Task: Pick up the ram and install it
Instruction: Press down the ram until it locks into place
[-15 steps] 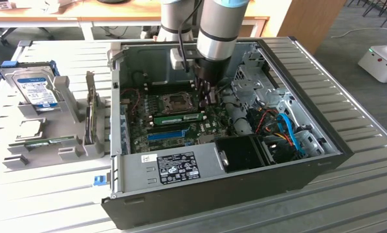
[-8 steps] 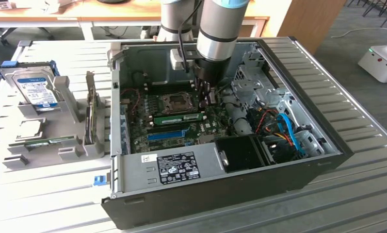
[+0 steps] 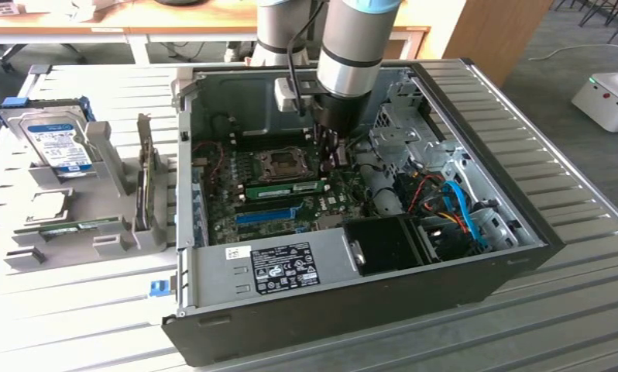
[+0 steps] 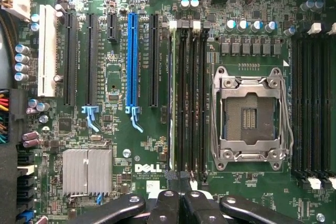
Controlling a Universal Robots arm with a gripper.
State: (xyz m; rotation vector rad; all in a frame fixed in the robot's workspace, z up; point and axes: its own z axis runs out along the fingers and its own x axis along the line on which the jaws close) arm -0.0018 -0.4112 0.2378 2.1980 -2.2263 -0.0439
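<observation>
The ram (image 3: 284, 188) is a long green stick standing on edge in a memory slot on the motherboard (image 3: 288, 221) inside the open computer case (image 3: 475, 267). In the wrist view the ram (image 4: 171, 98) shows edge-on as a thin line in the slot closest to the black expansion slots. My gripper (image 4: 179, 195) is shut, its black fingertips (image 4: 167, 203) pressed together just over one end of the stick. Whether they touch it I cannot tell. In the exterior view the gripper (image 3: 333, 155) reaches down into the case beside the ram's end on the exterior view's right.
The empty CPU socket (image 4: 249, 114) lies beside the memory slots, with a blue expansion slot (image 4: 132, 61) on the other side. Outside the case, on the exterior view's left, a grey fixture (image 3: 102, 232) holds a blue-labelled hard drive (image 3: 59, 143) and another green stick (image 3: 77, 227).
</observation>
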